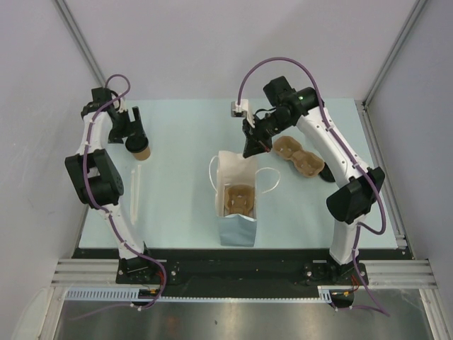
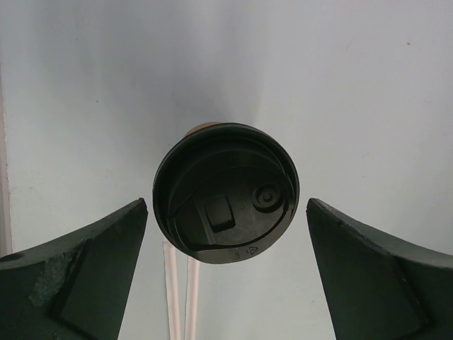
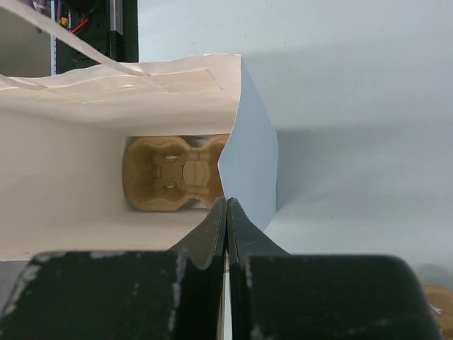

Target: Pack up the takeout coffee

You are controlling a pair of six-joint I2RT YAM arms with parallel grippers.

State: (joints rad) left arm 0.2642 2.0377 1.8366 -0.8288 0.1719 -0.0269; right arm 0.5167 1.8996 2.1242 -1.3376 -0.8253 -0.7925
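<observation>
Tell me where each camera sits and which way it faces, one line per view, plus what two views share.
Top: above and behind the bases, looking down at the table; both arms show.
Left wrist: over the cup, facing down onto its lid; open fingers show.
Right wrist: at the bag rim, looking inside; shut fingers show.
Shared: top and right wrist both see the carrier in the bag.

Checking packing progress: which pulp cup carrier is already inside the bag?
The carrier at the bottom of the open light-blue paper bag; the other carrier lies on the table to its right.
</observation>
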